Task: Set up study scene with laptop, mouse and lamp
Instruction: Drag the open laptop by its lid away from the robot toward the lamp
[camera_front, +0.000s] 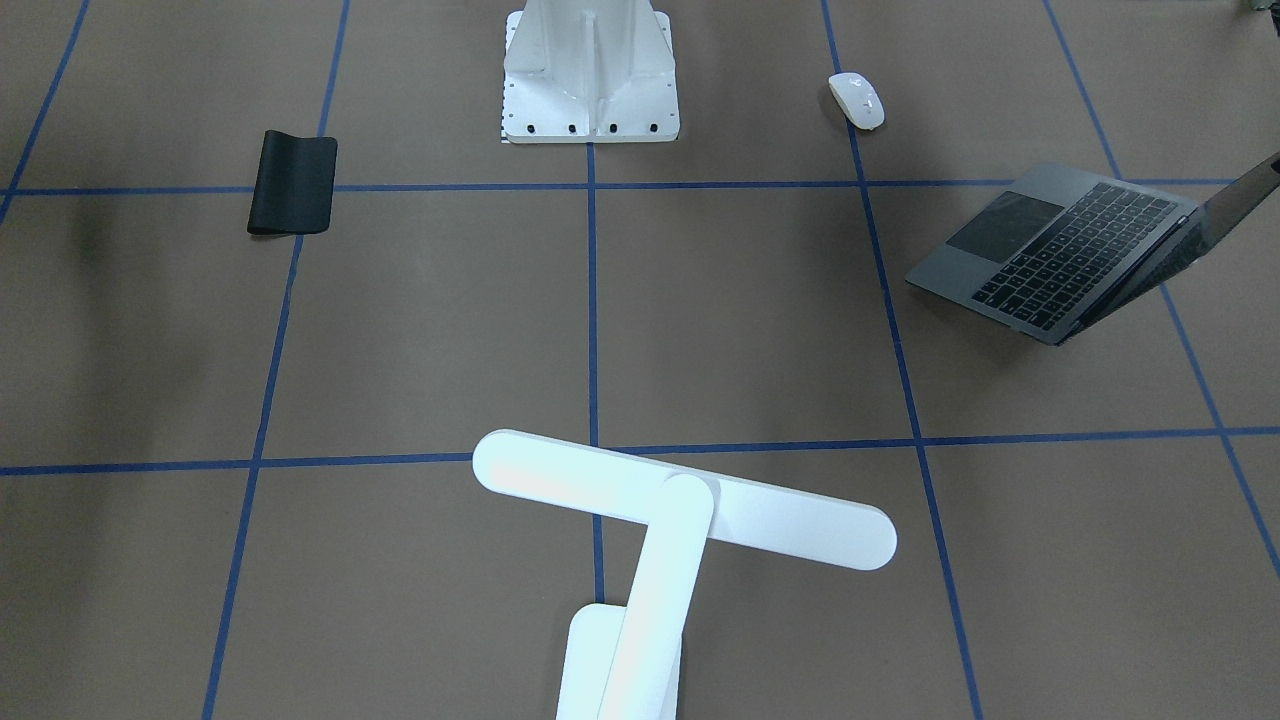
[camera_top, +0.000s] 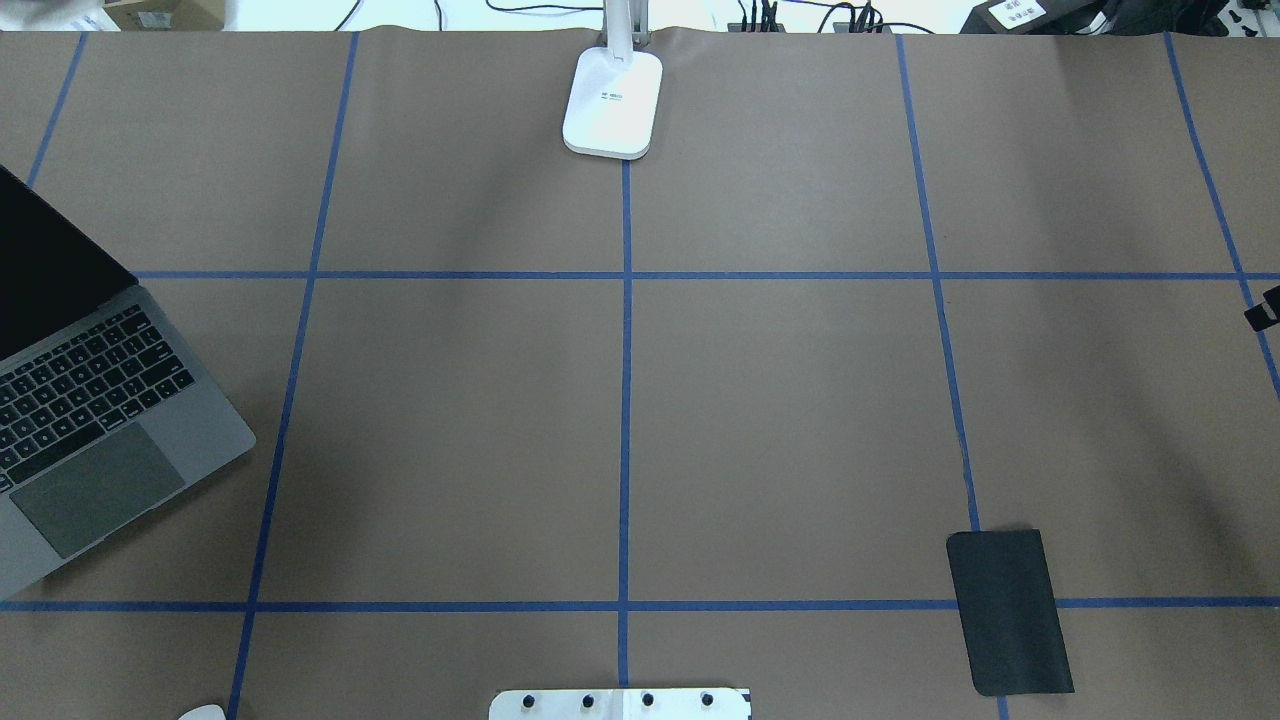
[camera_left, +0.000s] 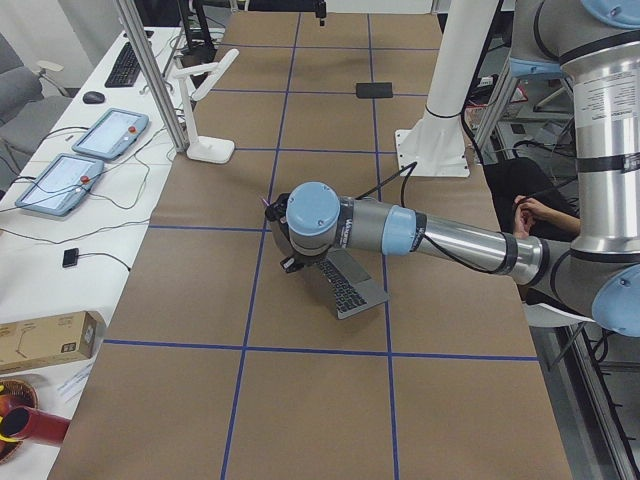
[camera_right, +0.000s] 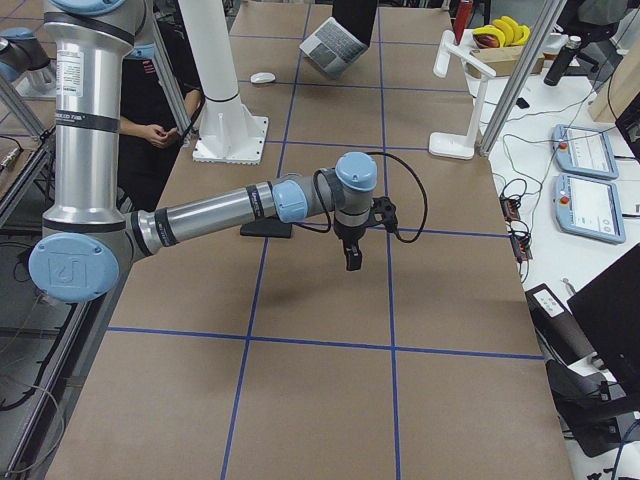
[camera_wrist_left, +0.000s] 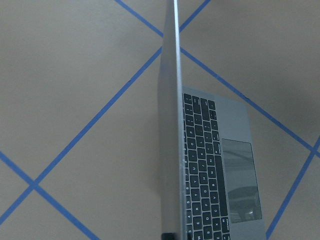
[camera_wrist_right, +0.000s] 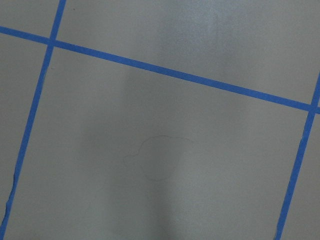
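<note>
The laptop (camera_front: 1060, 250) hangs open over the robot's left side of the table, its lid edge running up the middle of the left wrist view. My left gripper (camera_left: 290, 262) hangs right at that lid, mostly behind the wrist, so I cannot tell whether it is open or shut. The white mouse (camera_front: 857, 100) rests near the robot's base, apart from the laptop. At the far centre edge stands the lamp (camera_front: 680, 500), with its base (camera_top: 612, 105) on the table. My right gripper (camera_right: 352, 258) hovers over bare brown table on the right, its jaws open.
A black mat (camera_top: 1010, 612) lies on the right near the robot. The white bolted pedestal (camera_front: 590, 75) stands at the robot's side, centre. A person's hands (camera_right: 160, 130) show behind it. Tablets and cables sit on the bench beyond the lamp.
</note>
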